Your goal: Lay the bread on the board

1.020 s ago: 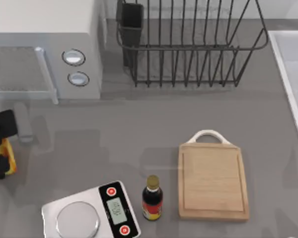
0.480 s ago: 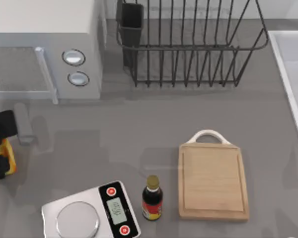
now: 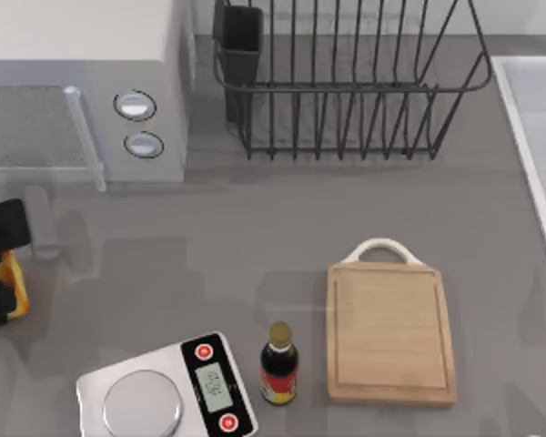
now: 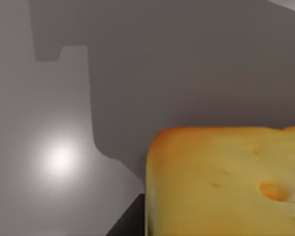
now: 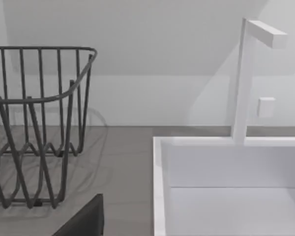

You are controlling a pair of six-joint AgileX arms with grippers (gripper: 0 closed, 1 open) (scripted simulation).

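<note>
Even, soft overhead light; faint blurred shadows fall on the table (image 3: 255, 246) beside the microwave (image 3: 82, 91). A round glare spot lies near the bread (image 4: 226, 182), whose close face is blurred.

Grey table (image 3: 282, 228): board (image 3: 390, 333) just right of sauce bottle (image 3: 278, 363), scale (image 3: 167, 390) left of it, microwave (image 3: 82, 86) and dish rack (image 3: 346, 77) far behind.

**Non-task items on the table**

Microwave (image 3: 82, 91) at back left. Black wire dish rack (image 3: 346, 82) at back centre, a dark cup (image 3: 242, 32) at its left end. White sink (image 5: 226, 187) with faucet (image 5: 246, 78) at right edge. Kitchen scale (image 3: 166, 390) at front, soy sauce bottle (image 3: 278, 364) upright just beside it.
</note>
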